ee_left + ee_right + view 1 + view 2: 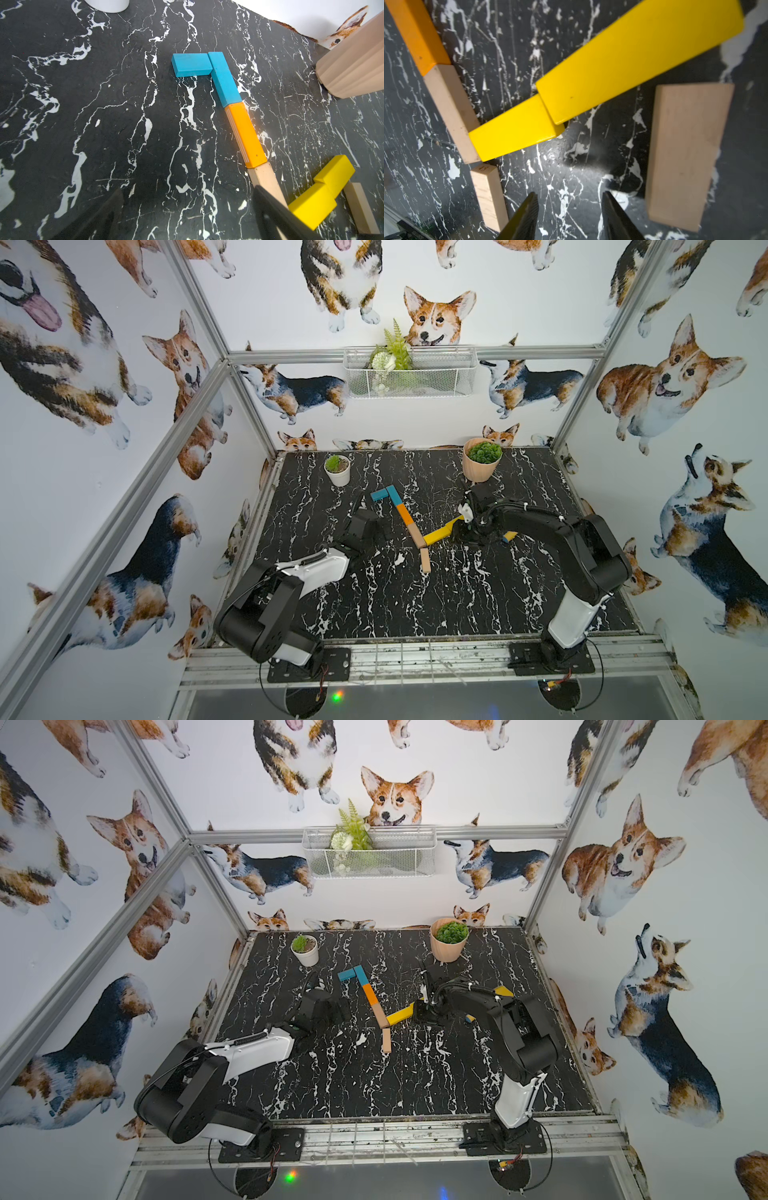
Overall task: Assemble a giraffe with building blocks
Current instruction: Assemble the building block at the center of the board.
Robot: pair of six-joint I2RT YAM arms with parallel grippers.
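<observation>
The giraffe takes shape flat in the middle of the black marbled bench (374,605). Two teal wooden planks (192,64) form the head at the far end. An orange plank (246,135) and a plain tan plank (450,110) run end to end as the neck. A second tan plank (489,195) continues toward the near edge as the front leg. A yellow plank (515,133) butts against the neck's base and heads off to the right.

A second yellow plank (639,56) extends the body, but its end appears to ride up over the first plank's end instead of lying flush.

The right end effector (569,195) hovers over the body with its fingers apart and nothing between them. The left end effector (187,193) waits left of the neck, spread wide and empty.

A loose tan plank (685,153) lies just beside the body without touching it. The right arm hides it in both top views.

The step in hand looks like seating the body. The overlapping yellow plank probably wants a gentle slide to the right until it drops flat and meets its partner end to end. The push should run along the plank's length so the neck joint stays undisturbed. After that, the loose tan plank should be gripped across its narrow sides. It would then go at the body's right end, parallel to the front leg.
</observation>
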